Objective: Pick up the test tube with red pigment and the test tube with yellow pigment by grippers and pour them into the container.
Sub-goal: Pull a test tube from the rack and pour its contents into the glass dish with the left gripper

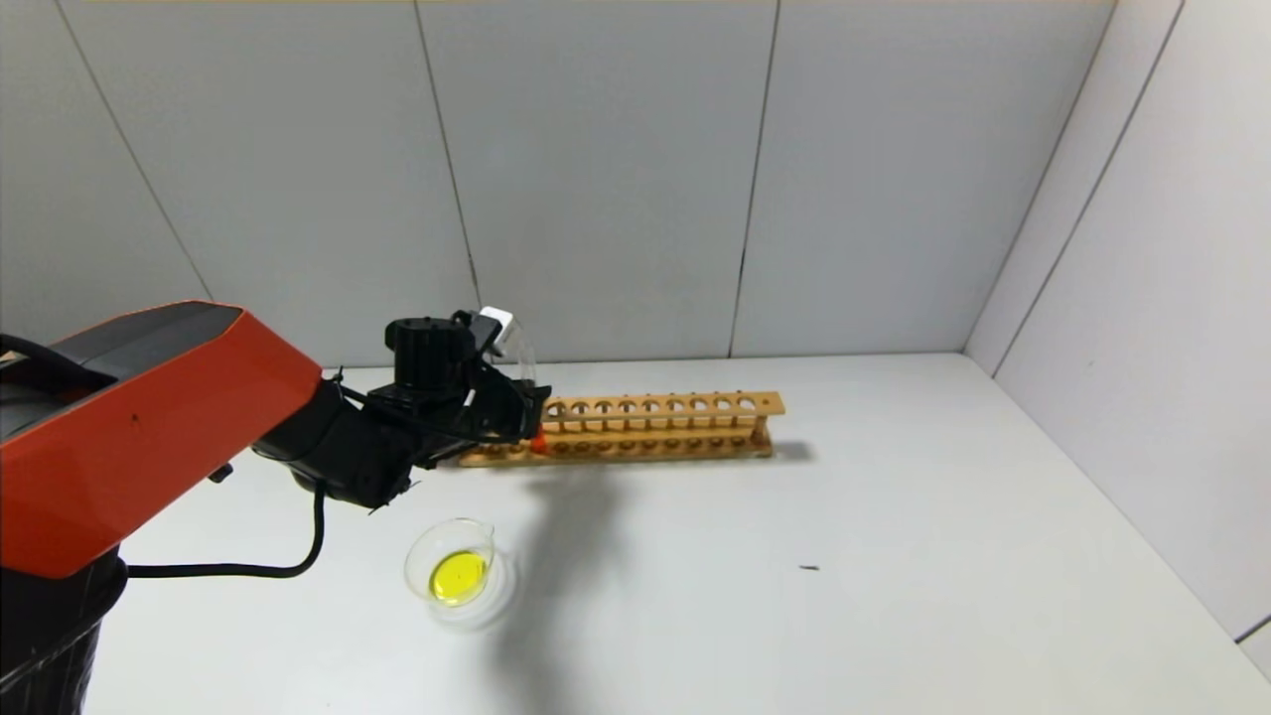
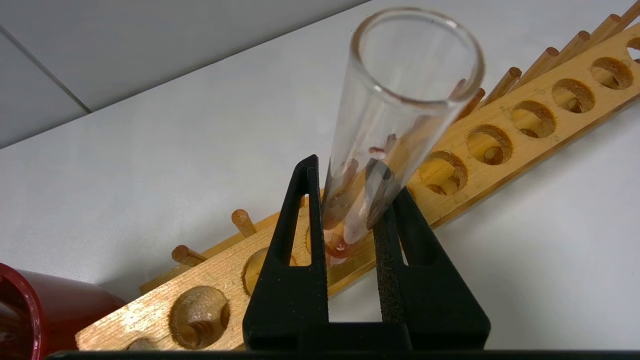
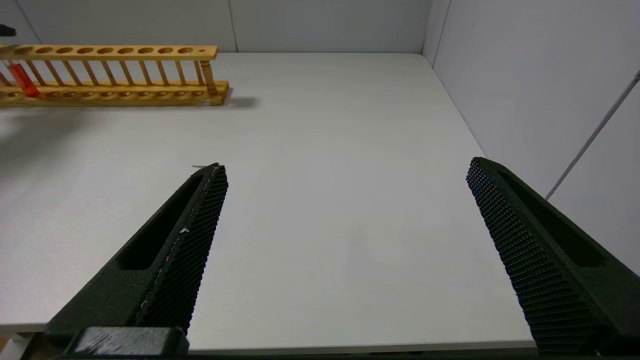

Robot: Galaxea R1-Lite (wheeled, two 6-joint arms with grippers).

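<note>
Left gripper (image 2: 350,210) clamped on test tube with red pigment (image 2: 380,150), tube seated in wooden rack (image 2: 500,155) at its left end. Container (image 1: 452,566) holds yellow liquid, on table (image 1: 794,596) near rack. Right gripper (image 3: 345,210) wide apart, off to right above table.

Left tool (image 2: 350,200) clamped, right tool (image 3: 345,200) agape

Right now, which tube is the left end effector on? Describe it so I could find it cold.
Find the long wooden rack at the back of the white table. At its left end, the left end effector is shut on the test tube with red pigment, which stands in a hole there. No other tube shows in the rack, and its bottom holds red-orange liquid.
</note>
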